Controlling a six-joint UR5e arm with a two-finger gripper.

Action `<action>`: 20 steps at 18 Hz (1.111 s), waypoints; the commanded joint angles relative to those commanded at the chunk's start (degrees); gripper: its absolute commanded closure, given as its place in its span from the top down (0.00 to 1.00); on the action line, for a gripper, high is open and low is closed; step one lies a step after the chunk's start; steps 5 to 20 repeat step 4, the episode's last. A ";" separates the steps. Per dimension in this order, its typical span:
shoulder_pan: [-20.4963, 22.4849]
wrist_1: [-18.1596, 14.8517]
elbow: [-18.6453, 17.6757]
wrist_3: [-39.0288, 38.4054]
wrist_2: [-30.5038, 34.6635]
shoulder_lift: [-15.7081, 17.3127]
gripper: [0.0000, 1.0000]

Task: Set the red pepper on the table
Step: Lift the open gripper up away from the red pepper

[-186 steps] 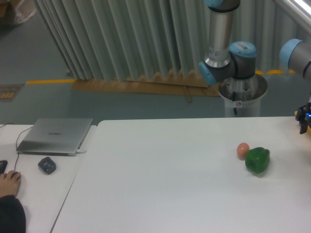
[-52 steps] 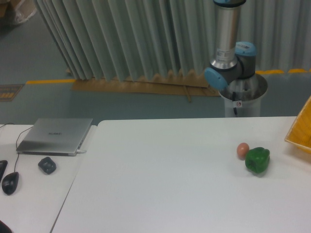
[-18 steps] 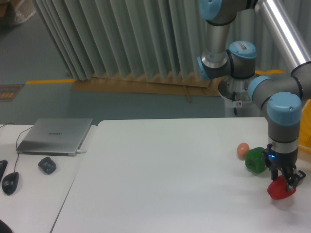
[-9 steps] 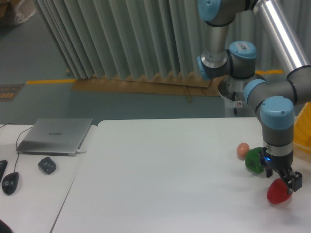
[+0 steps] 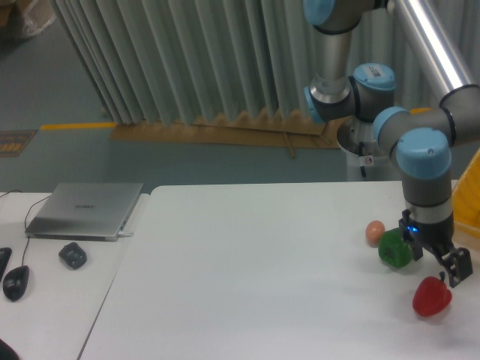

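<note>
The glossy red pepper (image 5: 432,296) lies on the white table (image 5: 247,277) near its right edge, resting on its own. My gripper (image 5: 436,262) hangs just above and slightly behind it, open, with a small gap between its fingers and the pepper. Nothing is held between the fingers. One dark fingertip (image 5: 457,267) shows above the pepper's upper right.
A green pepper (image 5: 395,248) and a small orange-pink ball (image 5: 375,232) sit just left of the gripper. A yellow container's edge (image 5: 471,195) shows at the far right. On the smaller desk at the left are a laptop (image 5: 84,210) and two mice (image 5: 73,255).
The gripper has let go of the red pepper and risen a little; the pepper now rests on the table below it. Earlier the arm carried the pepper in from the right.
</note>
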 joint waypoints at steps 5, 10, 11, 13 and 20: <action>-1.67 -2.82 -1.23 -0.17 -2.54 3.78 1.00; -1.67 -2.82 -1.23 -0.17 -2.54 3.78 1.00; -1.67 -2.82 -1.23 -0.17 -2.54 3.78 1.00; -1.67 -2.82 -1.23 -0.17 -2.54 3.78 1.00; -1.67 -2.82 -1.23 -0.17 -2.54 3.78 1.00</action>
